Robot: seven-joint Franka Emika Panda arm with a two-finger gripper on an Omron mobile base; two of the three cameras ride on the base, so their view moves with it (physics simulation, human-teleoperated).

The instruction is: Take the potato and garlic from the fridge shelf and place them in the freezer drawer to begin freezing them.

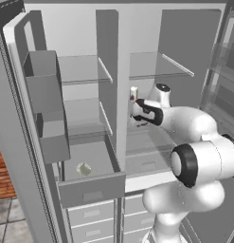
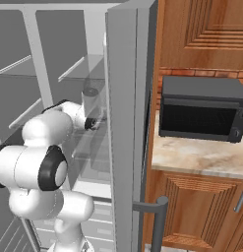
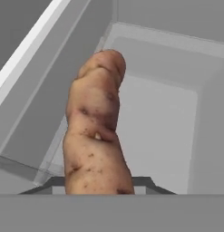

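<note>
The potato (image 3: 97, 131) is clamped between the closed gripper (image 3: 99, 188) jaws above the fridge shelf (image 3: 154, 122), while the garlic (image 1: 84, 168) is already lying in the open freezer drawer (image 1: 92, 190). Because the potato is gripped only at its lower end, it could be twisted loose during the swing to the drawer, or knocked against the shelf divider (image 1: 107, 85).

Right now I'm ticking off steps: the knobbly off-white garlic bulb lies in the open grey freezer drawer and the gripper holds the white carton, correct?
Not the carton: the gripper holds the oblong orange-brown potato, as the hand view shows. The garlic bulb does lie in the open grey freezer drawer.
</note>
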